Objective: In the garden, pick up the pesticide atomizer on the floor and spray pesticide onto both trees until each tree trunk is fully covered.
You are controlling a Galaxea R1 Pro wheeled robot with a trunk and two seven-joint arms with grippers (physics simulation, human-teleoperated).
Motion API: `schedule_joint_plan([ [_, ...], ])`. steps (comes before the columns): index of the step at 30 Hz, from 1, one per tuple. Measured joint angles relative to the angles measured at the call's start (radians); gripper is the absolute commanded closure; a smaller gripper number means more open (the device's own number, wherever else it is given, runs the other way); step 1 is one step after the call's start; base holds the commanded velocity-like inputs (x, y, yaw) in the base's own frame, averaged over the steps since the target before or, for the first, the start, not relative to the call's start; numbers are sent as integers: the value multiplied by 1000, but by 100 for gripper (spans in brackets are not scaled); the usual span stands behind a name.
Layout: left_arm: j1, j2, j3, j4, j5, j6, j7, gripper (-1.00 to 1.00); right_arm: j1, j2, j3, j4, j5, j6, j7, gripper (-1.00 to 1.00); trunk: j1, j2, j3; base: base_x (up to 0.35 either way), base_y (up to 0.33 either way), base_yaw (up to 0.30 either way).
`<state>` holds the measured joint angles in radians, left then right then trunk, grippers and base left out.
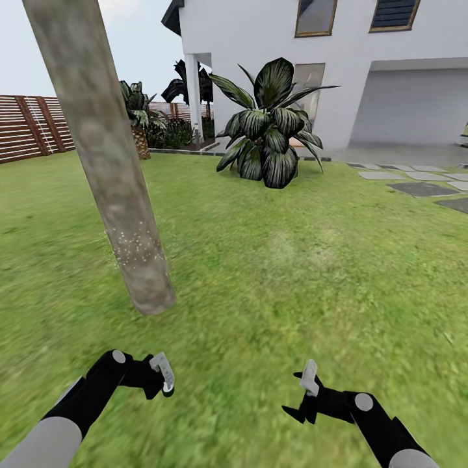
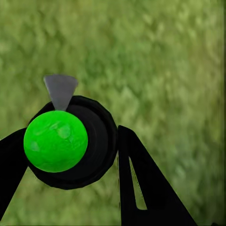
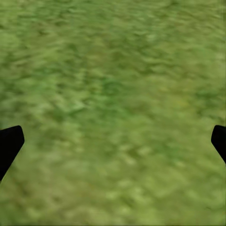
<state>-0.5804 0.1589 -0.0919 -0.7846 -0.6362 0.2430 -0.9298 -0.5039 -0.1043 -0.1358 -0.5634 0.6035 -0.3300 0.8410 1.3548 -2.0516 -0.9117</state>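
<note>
Pesticide atomizer (image 2: 70,141) sits clamped in your left gripper (image 1: 162,376) over the grass (image 1: 292,273); the tree trunk (image 1: 123,214) rises just ahead and slightly left, nearer that arm. Your right gripper (image 1: 305,390) hangs spread wide, holding nothing.

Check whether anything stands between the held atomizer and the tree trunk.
Nothing visible does: only open grass lies between the left pincer, shut on the atomizer, and the tree trunk.
</note>
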Motion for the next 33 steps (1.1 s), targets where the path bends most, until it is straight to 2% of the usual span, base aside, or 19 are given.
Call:
schedule_joint_plan([
  [3,0,-9,-1,5,1,1,-3,100,0,11,2,-3,0,0,4,-100,0,0,0,0,0,0],
  [4,-1,-16,-3,17,1,3,-5,100,0,17,2,-3,0,0,6,100,0,0,0,0,0,0],
  [8,-3,-31,-5,59,-2,3,-8,100,0,40,2,-3,2,-1,33,100,0,0,0,0,0,0],
  [13,-8,-56,-7,66,-7,4,-52,100,0,58,4,-21,3,-1,63,100,0,0,0,0,0,0],
  [14,-9,-63,-10,67,-8,4,-55,100,0,62,16,-25,3,-1,64,100,0,0,0,0,0,0],
  [16,-10,-70,-34,67,-10,4,-55,100,0,73,70,-30,3,-1,65,100,0,0,0,0,0,0],
  [17,-11,-72,-58,67,-8,5,-57,100,0,79,101,-36,4,-2,67,100,0,0,0,0,0,0],
  [19,-11,-79,-85,67,-7,6,-58,100,0,89,130,-48,5,-1,69,100,0,0,0,0,0,0],
  [23,-10,-94,-102,67,-9,5,-58,100,0,123,146,-56,4,-1,69,100,0,0,0,0,0,0],
  [28,-10,-120,-158,68,-10,6,-57,100,0,147,149,-62,4,0,69,100,0,0,0,0,0,0],
  [33,-10,-147,-167,68,-13,4,-56,100,-1,169,151,-86,4,0,69,100,0,0,0,0,0,0],
])
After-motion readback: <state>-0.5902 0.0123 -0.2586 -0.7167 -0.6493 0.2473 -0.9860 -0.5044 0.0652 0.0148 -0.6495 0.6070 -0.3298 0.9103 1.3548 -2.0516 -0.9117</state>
